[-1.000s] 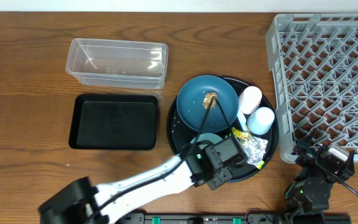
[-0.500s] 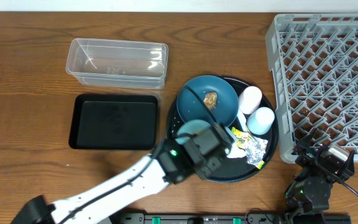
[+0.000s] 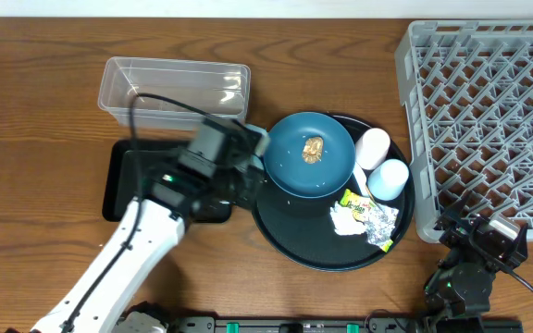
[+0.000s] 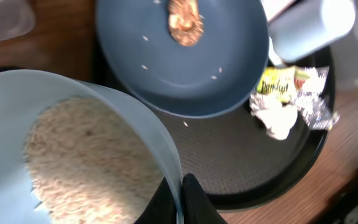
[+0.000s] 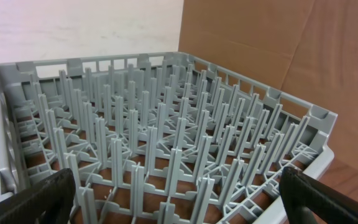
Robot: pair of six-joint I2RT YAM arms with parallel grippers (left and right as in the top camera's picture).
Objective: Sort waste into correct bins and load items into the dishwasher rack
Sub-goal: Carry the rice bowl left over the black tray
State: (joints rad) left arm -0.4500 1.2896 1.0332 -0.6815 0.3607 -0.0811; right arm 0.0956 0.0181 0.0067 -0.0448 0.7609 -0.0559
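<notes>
My left gripper (image 4: 180, 200) is shut on the rim of the pale-blue bowl (image 4: 146, 124), which holds a tan, grainy piece of food. In the overhead view that gripper (image 3: 239, 174) is over the right end of the shallow black tray (image 3: 146, 185), and my arm hides the bowl. The dark-blue plate (image 3: 311, 157) carries a brown lump (image 3: 314, 148). Beside it stand a white cup (image 3: 373, 148) and a light-blue cup (image 3: 389, 178). Yellow-green wrapper (image 3: 356, 198), foil (image 3: 383, 222) and tissue (image 3: 344, 220) lie together. My right gripper (image 5: 179, 205) is open and faces the grey rack (image 5: 166, 137).
The plate, cups and waste sit on a round black tray (image 3: 317, 252). The clear tub (image 3: 174, 92) stands behind the black tray. The rack (image 3: 489, 120) fills the right side, with my right arm (image 3: 475, 250) at its front corner.
My left arm lifted the bowl of food off the round tray and swung it left over the black tray. My left arm's cable is no longer over the plate. The right arm has not moved.
</notes>
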